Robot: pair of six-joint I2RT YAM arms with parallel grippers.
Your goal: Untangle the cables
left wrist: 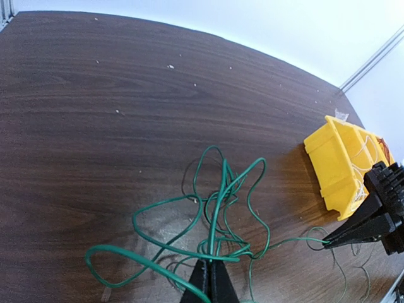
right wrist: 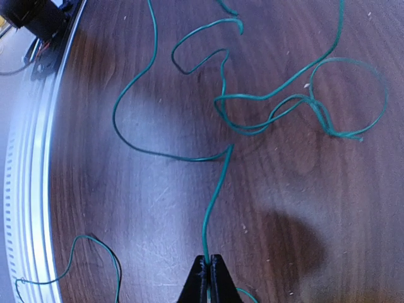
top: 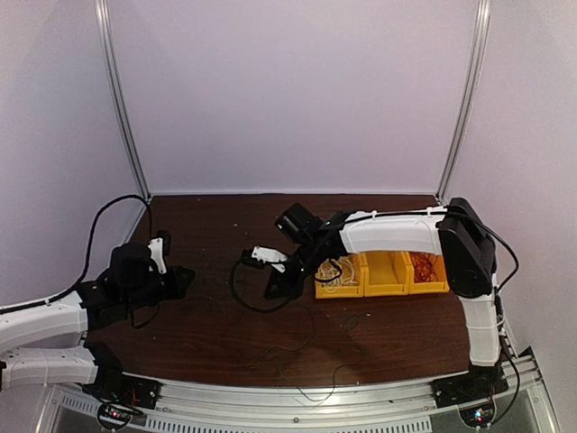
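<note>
Green wire (left wrist: 218,202), thin and flexible, lies in loose crossing loops on the dark brown wooden table (top: 207,225). It sits left of the row of yellow plastic bins (top: 383,290) and nearer the front edge than the bins.

Left gripper (left wrist: 211,265): fingers closed together on the densest cluster of loops, well left of the bins.

Right gripper (right wrist: 208,262): fingers pinched flat on a single strand of the same wire, just left of the bins' leftmost compartment. The strand runs from the fingertips toward the cluster.

Progress assessment:
- The leftmost compartment of the bins holds coiled white wire (top: 335,272) and the rightmost holds red-orange wire (top: 424,264). Two colours therefore appear to be separated and stored.
- The green wire is not yet free. Several loops overlap and cross at the left gripper, and whether any form a true knot cannot be told.

Remaining work, as judged: draw the two gripped points apart until no loops cross, then place the green wire in the bins.
</note>
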